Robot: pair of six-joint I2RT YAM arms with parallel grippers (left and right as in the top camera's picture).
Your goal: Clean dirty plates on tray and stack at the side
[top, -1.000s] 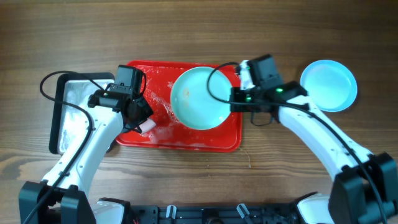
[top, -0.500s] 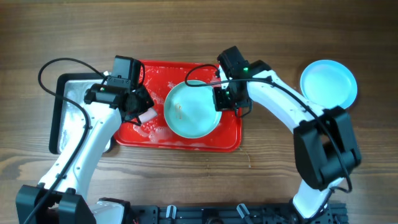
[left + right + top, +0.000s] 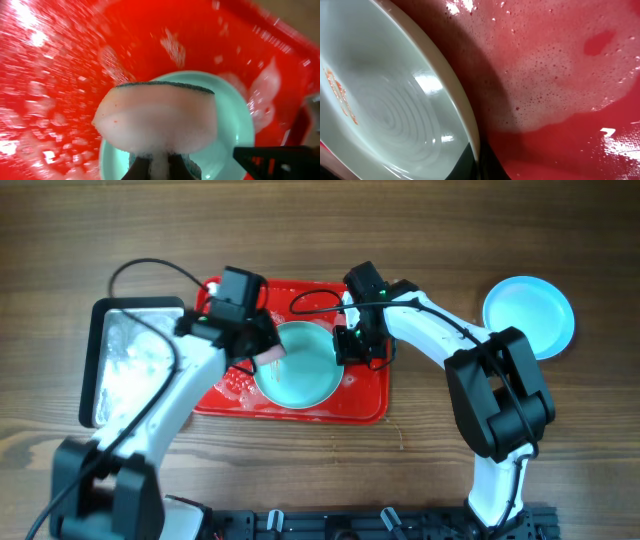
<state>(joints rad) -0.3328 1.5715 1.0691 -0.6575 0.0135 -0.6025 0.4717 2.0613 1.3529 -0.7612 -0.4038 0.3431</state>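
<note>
A pale blue plate lies over the wet red tray. My right gripper is shut on the plate's right rim; the right wrist view shows the rim between the fingers and a reddish smear inside the plate. My left gripper is shut on a foamy pink sponge with a dark green back, held over the plate's left part. A second plate lies on the table at the far right. No third plate is in view.
A black-rimmed silver tray with foam in it stands left of the red tray. Foam and water cover the red tray's floor. Cables loop above both arms.
The left gripper moved right with the sponge, from the tray's left side onto the plate. The right gripper carried the plate left and lowered it over the tray's middle.
</note>
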